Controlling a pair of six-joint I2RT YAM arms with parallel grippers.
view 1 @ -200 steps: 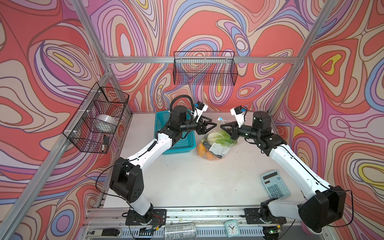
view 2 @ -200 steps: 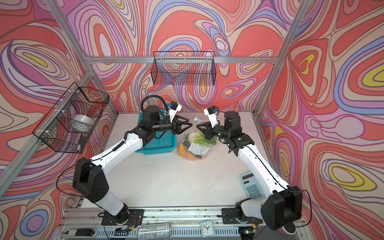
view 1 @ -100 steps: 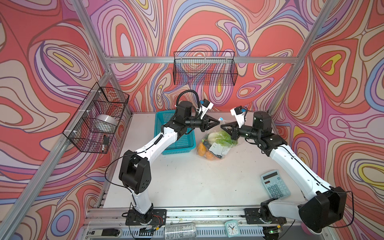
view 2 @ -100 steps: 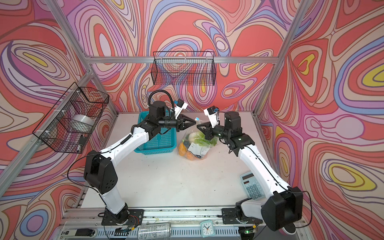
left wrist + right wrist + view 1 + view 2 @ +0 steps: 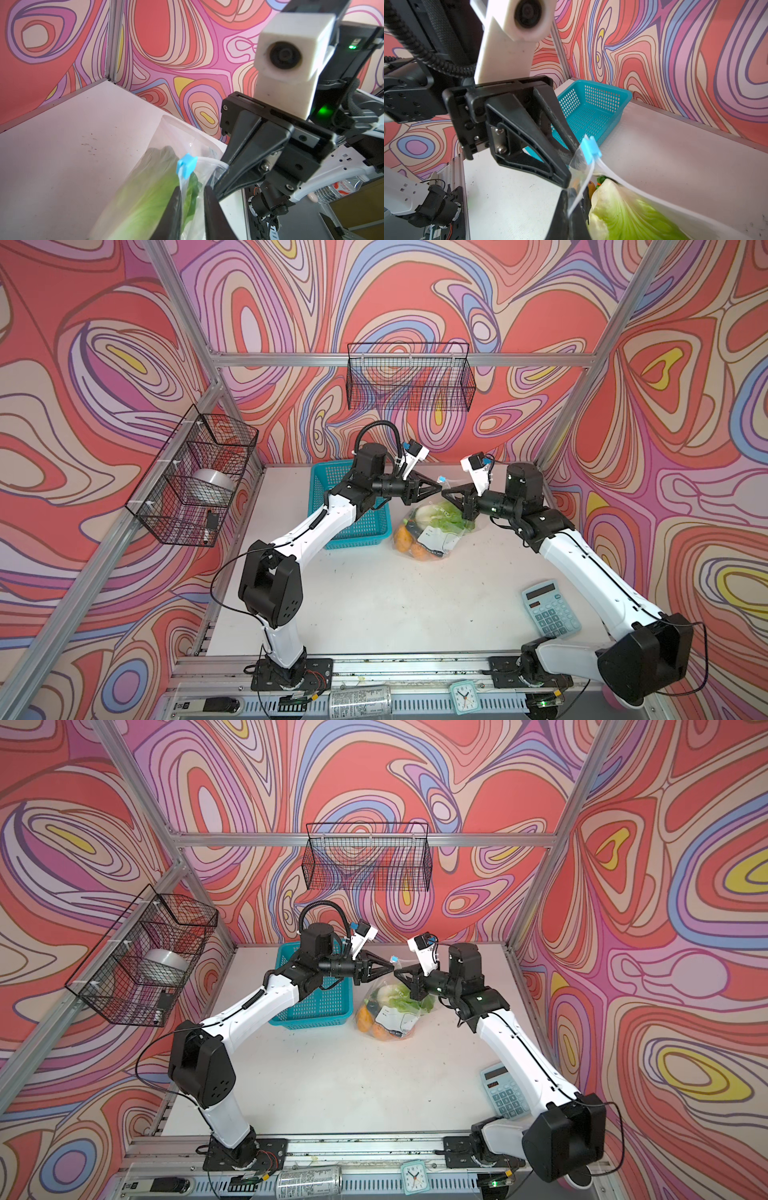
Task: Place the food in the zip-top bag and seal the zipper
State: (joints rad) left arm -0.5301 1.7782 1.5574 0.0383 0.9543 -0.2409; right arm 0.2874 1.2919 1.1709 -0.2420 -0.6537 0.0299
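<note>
The zip-top bag (image 5: 432, 526) (image 5: 390, 1011) stands mid-table with the food inside: a green-white cabbage (image 5: 440, 516) (image 5: 623, 212) on top and orange pieces (image 5: 405, 537) below. Its zipper carries a light-blue slider (image 5: 186, 166) (image 5: 589, 149) at the raised mouth corner. My right gripper (image 5: 573, 207) (image 5: 445, 492) is shut on the mouth strip just behind the slider. My left gripper (image 5: 192, 199) (image 5: 571, 166) (image 5: 392, 968) meets it tip to tip. Its jaws stand narrowly apart around the bag's corner film beside the slider.
A teal mesh basket (image 5: 353, 522) (image 5: 591, 108) sits just left of the bag, under the left forearm. A light-blue calculator (image 5: 550, 610) lies front right. Black wire baskets hang on the back wall (image 5: 409, 377) and the left wall (image 5: 195, 477).
The left arm edged right at the bag's mouth, and its jaws narrowed from wide open. The right gripper kept its hold and place.
</note>
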